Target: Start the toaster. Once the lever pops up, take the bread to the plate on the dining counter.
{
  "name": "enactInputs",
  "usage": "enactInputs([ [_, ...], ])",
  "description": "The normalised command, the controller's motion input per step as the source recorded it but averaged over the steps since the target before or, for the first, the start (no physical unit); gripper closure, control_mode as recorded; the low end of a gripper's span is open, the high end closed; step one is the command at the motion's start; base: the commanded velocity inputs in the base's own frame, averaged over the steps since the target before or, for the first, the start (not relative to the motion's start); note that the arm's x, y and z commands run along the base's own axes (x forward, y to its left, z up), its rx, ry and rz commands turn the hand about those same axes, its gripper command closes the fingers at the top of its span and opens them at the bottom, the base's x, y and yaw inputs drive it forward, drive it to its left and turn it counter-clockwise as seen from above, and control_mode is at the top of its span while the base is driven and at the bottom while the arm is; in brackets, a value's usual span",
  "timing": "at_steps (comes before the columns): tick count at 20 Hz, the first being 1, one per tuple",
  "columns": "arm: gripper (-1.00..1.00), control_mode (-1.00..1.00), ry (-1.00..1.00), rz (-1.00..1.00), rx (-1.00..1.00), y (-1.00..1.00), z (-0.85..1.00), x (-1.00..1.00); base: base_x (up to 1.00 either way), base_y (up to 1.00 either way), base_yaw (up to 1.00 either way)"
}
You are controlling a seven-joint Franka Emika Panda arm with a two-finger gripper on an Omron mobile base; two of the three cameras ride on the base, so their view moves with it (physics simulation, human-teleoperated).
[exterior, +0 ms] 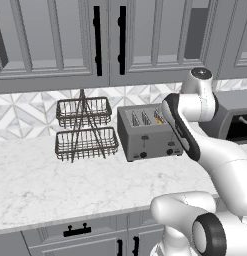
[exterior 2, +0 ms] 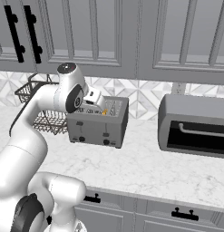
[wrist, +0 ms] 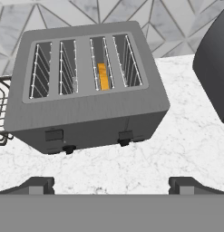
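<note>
The grey four-slot toaster (wrist: 86,113) stands on the marble counter against the tiled wall, also seen as the toaster (exterior: 147,135) and the toaster (exterior 2: 97,127). An orange-tan slice of bread (wrist: 103,76) sits low in the third slot from the left, also visible as the bread (exterior: 158,117). Two slide levers on the front are uneven, the right one lower, with black knobs below them. My gripper (wrist: 114,186) hovers above and in front of the toaster, open, fingertips (wrist: 38,185) wide apart with nothing between them. The plate and the dining counter are out of view.
A two-tier wire basket (exterior: 85,130) stands left of the toaster. A grey microwave-like appliance (exterior 2: 195,127) sits to its right. Wall cabinets (exterior: 55,35) hang overhead. The counter's front edge (exterior: 70,217) runs below.
</note>
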Motion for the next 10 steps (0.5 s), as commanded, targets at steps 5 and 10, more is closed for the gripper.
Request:
enactInputs([
  [5,-1.0,-1.0,0.0,0.0,0.0,0.0,0.0,0.0,0.0,0.0,0.0],
  [10,-1.0,-1.0,0.0,0.0,0.0,0.0,0.0,0.0,0.0,0.0,0.0],
])
